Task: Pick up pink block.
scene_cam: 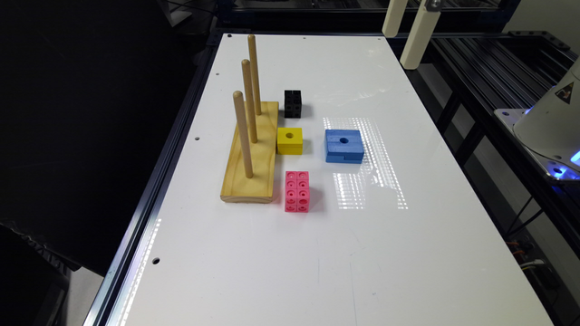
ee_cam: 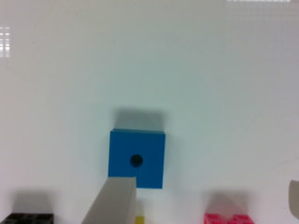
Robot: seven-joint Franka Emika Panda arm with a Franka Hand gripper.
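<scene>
Exterior view: the pink block (scene_cam: 297,191) is seen lying just beside the wooden peg base (scene_cam: 251,156) on the white table (scene_cam: 281,267), while the gripper (ee_cam: 205,205), shown spread open in the wrist view, should be centred across the block's narrow width before being closed.

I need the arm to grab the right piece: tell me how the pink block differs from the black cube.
The pink block is bright pink and elongated; the black cube is black and about the same shape and size. The pink block lies nearer the camera, the black cube farther back. Both are built of small joined cubes and rest beside the wooden peg stand.
</scene>
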